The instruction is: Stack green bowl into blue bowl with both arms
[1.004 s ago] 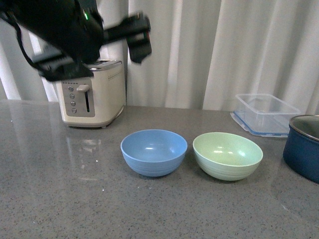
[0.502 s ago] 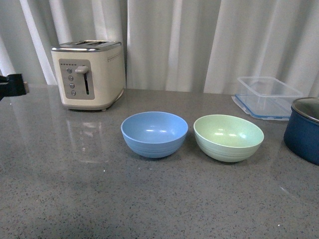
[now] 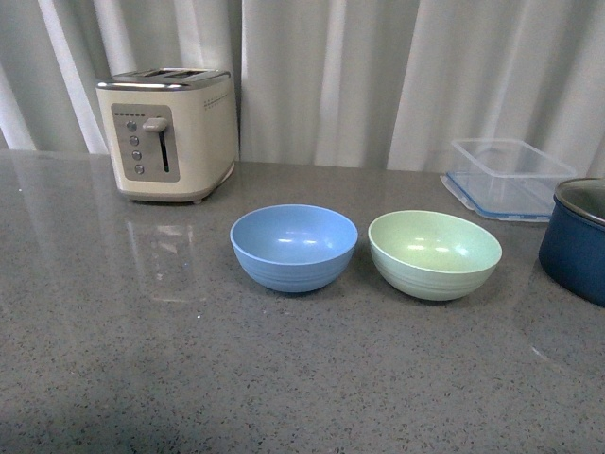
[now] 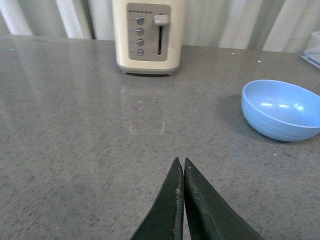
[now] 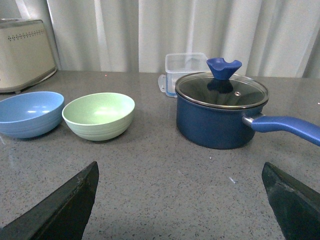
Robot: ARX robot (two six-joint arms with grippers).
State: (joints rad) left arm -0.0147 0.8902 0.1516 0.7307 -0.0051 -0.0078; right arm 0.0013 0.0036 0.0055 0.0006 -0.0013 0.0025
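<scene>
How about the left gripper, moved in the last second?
Yes. The left gripper was up by the toaster, then withdrew leftward out of front view.

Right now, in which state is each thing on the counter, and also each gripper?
green bowl: upright, empty, not yet stacked.
blue bowl: upright, empty.
toaster: lever up.
dark blue pot: covered.
clear container: uncovered, looks empty.
left gripper: shut, holding nothing.
right gripper: open, holding nothing.
</scene>
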